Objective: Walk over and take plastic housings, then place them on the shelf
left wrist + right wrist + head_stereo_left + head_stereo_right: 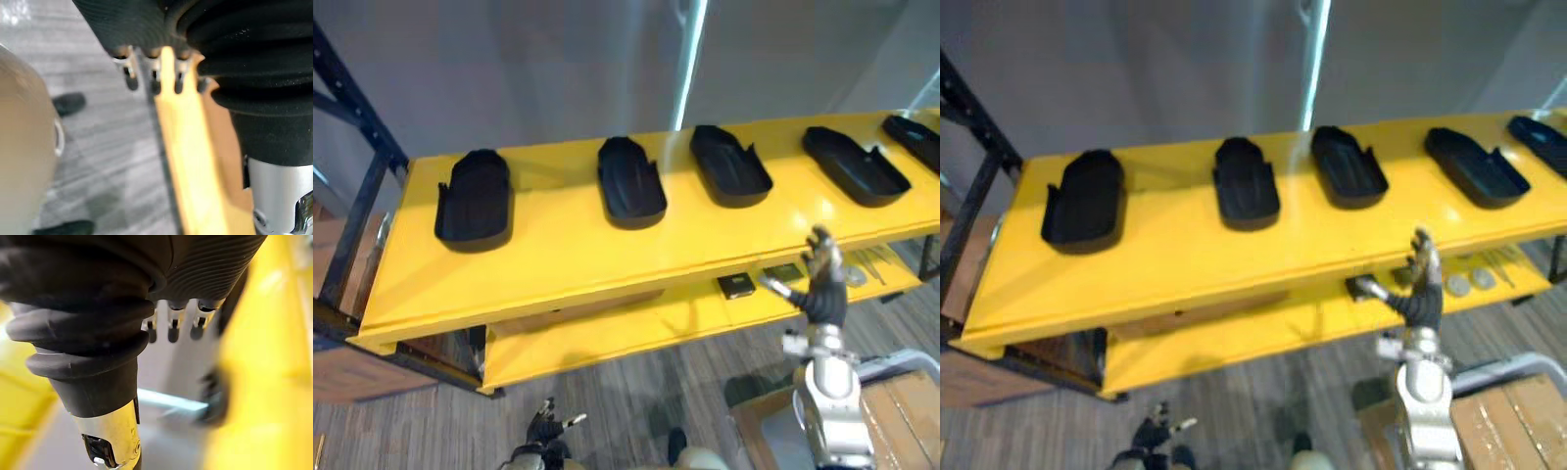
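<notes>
The right hand (pixel 822 279), fingers loosely spread and empty, is raised at the front edge of the yellow shelf (pixel 558 255); the nearest plastic housing (pixel 855 166) lies at its 1 o'clock, long axis 11-to-5; the left hand (pixel 546 427) hangs low, open, farther off

The shelf (pixel 558 245) looks like painted metal, glossy enough to catch the light. The housings (pixel 475 196) are matt black plastic. The floor (pixel 626 387) shows wood grain. The right hand (pixel 822 284) has shiny metal fingers and a ribbed, rubbery cover.
</notes>
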{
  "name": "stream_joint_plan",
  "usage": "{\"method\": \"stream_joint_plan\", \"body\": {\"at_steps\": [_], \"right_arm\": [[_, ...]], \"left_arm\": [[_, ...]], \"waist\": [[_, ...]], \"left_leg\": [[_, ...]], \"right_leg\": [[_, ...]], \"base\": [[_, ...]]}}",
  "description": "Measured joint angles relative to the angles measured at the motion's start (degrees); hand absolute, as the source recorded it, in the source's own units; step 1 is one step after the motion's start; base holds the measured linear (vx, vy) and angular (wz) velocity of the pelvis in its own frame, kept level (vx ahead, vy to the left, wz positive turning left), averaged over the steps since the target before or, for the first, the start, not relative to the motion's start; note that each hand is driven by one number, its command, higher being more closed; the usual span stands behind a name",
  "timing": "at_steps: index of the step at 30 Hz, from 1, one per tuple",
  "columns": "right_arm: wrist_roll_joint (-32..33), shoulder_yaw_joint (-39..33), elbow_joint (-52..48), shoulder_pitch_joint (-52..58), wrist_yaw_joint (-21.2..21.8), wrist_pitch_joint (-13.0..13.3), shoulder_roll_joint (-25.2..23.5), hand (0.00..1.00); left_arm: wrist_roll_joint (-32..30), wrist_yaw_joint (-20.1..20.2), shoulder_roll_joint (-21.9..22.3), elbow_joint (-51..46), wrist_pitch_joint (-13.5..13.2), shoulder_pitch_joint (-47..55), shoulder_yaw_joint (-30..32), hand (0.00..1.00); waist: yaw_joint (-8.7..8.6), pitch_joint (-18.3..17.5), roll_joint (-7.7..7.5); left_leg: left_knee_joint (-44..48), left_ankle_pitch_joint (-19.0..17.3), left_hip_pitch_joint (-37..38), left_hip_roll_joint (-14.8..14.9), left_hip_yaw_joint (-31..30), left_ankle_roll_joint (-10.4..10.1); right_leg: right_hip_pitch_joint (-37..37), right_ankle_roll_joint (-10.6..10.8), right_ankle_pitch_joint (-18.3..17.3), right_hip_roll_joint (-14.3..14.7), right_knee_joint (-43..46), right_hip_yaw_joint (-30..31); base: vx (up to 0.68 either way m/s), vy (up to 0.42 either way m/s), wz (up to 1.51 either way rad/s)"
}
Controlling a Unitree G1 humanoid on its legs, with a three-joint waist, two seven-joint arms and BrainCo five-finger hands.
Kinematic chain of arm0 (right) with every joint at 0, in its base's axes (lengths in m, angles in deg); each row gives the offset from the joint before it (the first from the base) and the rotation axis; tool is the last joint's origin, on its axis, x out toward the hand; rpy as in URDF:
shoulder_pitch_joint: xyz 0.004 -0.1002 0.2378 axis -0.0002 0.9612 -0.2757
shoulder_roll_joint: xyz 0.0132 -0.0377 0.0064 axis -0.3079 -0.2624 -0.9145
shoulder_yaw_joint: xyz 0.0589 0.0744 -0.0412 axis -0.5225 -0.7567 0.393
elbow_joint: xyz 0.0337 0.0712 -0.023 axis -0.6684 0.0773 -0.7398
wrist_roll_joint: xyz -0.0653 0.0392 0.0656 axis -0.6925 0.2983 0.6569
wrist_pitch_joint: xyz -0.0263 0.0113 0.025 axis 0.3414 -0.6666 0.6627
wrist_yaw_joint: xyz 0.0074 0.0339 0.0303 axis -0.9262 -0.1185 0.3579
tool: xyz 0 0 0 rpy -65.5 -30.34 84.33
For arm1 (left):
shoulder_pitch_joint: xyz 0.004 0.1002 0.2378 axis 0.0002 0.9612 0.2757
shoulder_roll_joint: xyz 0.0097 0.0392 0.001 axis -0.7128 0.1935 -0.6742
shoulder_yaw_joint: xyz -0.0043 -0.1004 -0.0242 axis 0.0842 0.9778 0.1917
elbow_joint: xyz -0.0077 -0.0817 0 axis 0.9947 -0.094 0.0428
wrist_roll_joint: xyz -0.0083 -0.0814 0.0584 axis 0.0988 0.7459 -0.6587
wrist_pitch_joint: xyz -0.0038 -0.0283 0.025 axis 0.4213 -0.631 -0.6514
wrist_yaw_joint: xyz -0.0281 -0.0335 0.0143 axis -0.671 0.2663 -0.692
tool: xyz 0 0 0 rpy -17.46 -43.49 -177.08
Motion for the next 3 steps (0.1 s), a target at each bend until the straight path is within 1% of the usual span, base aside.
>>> {"method": "stream_joint_plan", "body": {"at_steps": [1, 3], "right_arm": [[0.01, 0.04, 2.53, 0.8, 0.04, -0.04, -0.71, 0.0], [0.02, 0.14, 15.26, 2.59, 0.23, -0.63, -3.57, 0.0]], "left_arm": [[0.44, -0.05, 0.02, 0.34, 0.23, -0.11, 0.24, 0.0], [1.72, -0.06, -0.01, 1.28, 1.15, -0.15, 1.82, 0.0]], "waist": [[0.04, -0.01, -0.02], [0.0, -0.45, 0.0]], "left_leg": [[0.0, -0.13, 0.33, 0.01, 0.48, -0.07], [0.01, -0.42, 1.2, -0.13, 1.44, -0.23]], "right_leg": [[0.09, 0.0, 0.0, 0.0, 0.0, 0.27], [0.34, 0.22, 0.29, -0.06, -0.01, 1.32]], "base": [[0.01, 0.017, -0.24], [0.04, 0.025, -0.22]]}}
